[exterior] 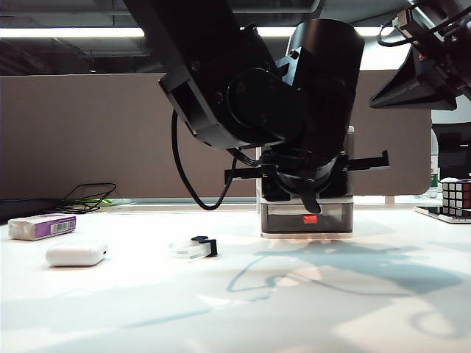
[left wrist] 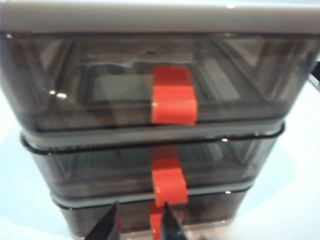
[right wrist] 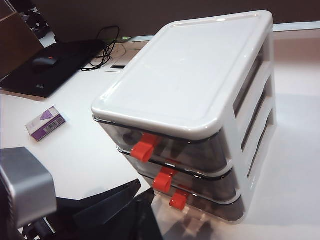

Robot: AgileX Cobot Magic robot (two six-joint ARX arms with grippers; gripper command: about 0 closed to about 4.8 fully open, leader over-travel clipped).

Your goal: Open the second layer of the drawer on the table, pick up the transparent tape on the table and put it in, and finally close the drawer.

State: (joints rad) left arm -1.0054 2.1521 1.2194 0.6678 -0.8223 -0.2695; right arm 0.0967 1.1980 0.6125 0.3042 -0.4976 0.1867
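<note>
The drawer point(exterior: 305, 225) stands mid-table, a white frame with three smoky tiers and red-orange handles. My left arm hangs right in front of it and hides its upper tiers in the exterior view. The left gripper point(left wrist: 141, 226) is open with a narrow gap. Its fingertips point(left wrist: 170, 226) sit just below the second layer's handle point(left wrist: 169, 185), level with the bottom handle point(left wrist: 156, 226), gripping nothing. The transparent tape point(exterior: 193, 248) lies on the table point(exterior: 235, 309), left of the drawer. My right gripper point(right wrist: 142, 191) hovers high beside the drawer point(right wrist: 200, 100), empty, fingers together.
A white rounded case point(exterior: 76, 254) and a purple-labelled box point(exterior: 42, 226) lie at the table's left. A Rubik's cube point(exterior: 456, 197) stands at the far right. Black cables point(exterior: 88, 197) and a dark mouse pad lie along the back edge.
</note>
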